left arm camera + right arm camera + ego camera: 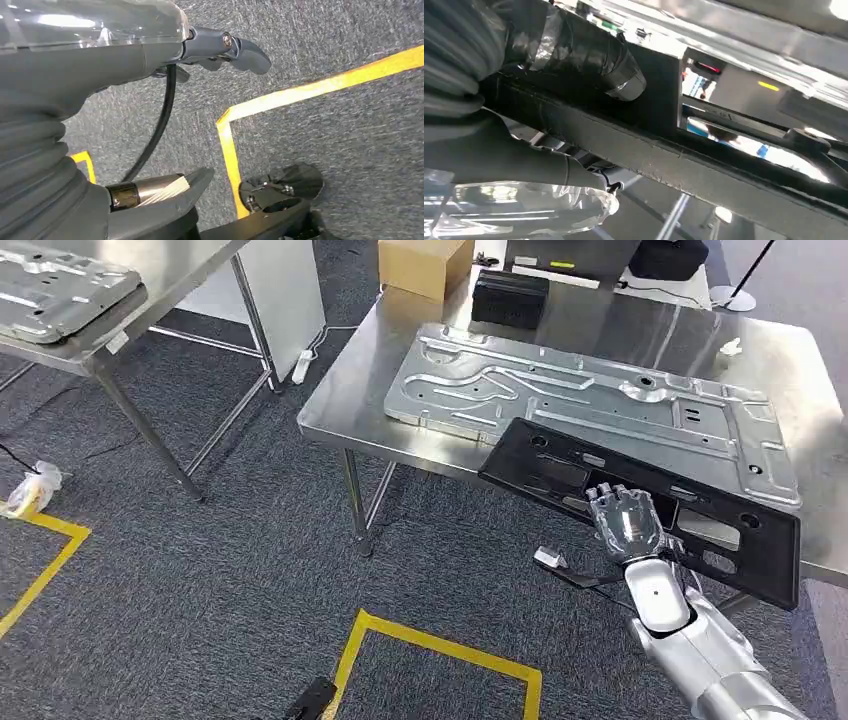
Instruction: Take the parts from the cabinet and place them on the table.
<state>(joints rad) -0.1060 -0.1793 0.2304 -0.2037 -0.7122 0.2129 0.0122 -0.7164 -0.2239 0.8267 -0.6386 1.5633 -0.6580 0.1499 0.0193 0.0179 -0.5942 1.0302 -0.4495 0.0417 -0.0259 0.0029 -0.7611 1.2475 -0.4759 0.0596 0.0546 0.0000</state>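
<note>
Right hand [627, 523] grips black panel [700, 502] at table [340, 405] front edge, right of frame.
Panel overlaps the silver plate [590, 400] on the table; left hand [220, 50] hangs over carpet, fingers open, holding nothing.

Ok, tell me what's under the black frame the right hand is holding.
The black frame overlaps the front edge of the large stamped metal plate on the steel table; bare tabletop shows through its cutouts. The right hand grips its near edge, which overhangs the carpet. Whatever lies beneath its solid parts is hidden.
</note>
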